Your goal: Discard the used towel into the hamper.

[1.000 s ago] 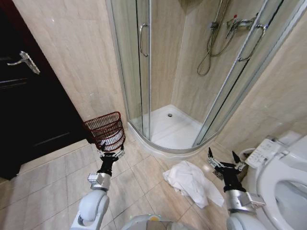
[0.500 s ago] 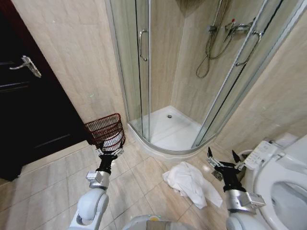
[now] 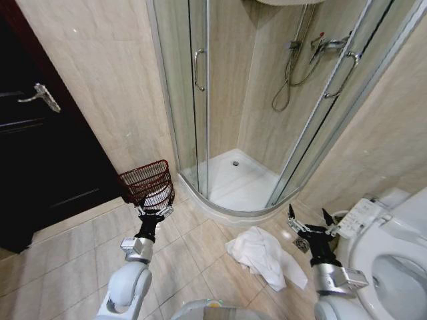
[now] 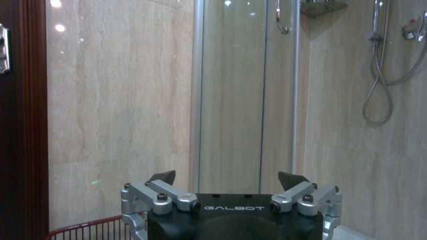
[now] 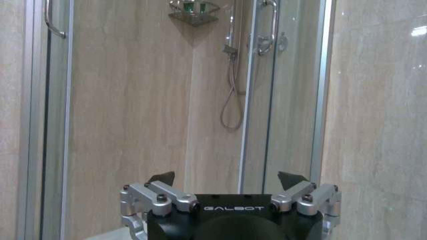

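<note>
Both grippers empty | left gripper [image 3: 155,212] spread | right gripper [image 3: 309,223] spread | towel [image 3: 265,257] floor

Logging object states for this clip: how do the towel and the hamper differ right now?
The towel is white cloth, crumpled flat on the floor tiles; the hamper is dark reddish-brown open weave, standing upright against the wall. The towel lies nearer the right hand; the hamper sits just beyond the left hand. Neither is held.
</note>
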Available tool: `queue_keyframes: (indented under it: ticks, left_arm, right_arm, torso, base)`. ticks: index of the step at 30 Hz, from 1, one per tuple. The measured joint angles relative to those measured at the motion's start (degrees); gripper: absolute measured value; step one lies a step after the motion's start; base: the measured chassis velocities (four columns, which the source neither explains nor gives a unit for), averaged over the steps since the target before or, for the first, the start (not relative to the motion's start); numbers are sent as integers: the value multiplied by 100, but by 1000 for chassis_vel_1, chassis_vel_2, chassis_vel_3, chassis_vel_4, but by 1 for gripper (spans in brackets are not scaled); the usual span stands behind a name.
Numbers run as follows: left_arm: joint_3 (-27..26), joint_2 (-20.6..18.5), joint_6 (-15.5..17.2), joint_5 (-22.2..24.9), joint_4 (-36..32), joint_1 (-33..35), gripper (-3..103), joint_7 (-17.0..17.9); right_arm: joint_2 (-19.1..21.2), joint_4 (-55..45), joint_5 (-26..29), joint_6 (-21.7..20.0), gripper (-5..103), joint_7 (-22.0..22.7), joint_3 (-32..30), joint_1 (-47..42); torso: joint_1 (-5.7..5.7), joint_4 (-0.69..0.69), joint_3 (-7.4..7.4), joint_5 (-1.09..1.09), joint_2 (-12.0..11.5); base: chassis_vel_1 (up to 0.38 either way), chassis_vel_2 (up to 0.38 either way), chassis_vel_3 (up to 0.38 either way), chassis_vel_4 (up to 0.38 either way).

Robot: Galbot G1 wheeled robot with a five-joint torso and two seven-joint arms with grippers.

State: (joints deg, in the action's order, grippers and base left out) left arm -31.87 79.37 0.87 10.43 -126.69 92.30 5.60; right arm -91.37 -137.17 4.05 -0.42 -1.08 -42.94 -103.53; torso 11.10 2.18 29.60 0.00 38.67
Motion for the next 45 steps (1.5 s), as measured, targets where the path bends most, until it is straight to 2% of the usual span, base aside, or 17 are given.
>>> queue_keyframes:
  ticks: [35,45]
  left_arm:
    - [-241,-33,114,72,-347,125,100,116]
    - [-249,-30,105,84,-347,124,100,120]
  right_arm:
    - [108,46,83,13,100,-13,39,56]
    - [66,-12,74,15,100,-11,32,41]
  torso:
    - [372,0,496,0,868]
    - [510,0,661,0,1172]
  base:
    - [0,0,0,0]
    - [0,0,0,0]
